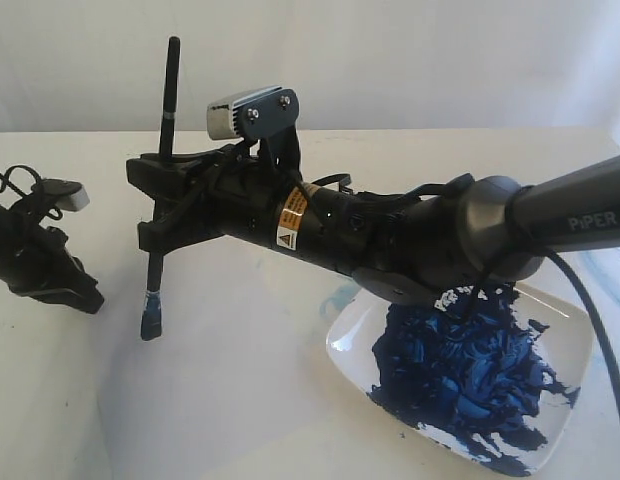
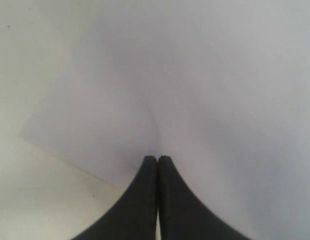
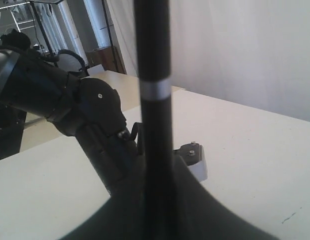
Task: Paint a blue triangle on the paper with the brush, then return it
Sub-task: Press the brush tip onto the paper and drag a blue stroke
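Between the jaws of the right gripper (image 1: pixel 158 212) the brush (image 1: pixel 168 100) stands almost upright, clamped at mid-handle, with its blue-stained tip pointing down close to the pale surface; I cannot tell whether it touches. Off to the left, well apart, the left gripper (image 2: pixel 158 159) has its fingers pressed together on nothing, over the paper (image 2: pixel 195 90) near one edge. Under the right arm's forearm, a white dish (image 1: pixel 342 345) holds a thick mass of dark-blue paint (image 1: pixel 460 375).
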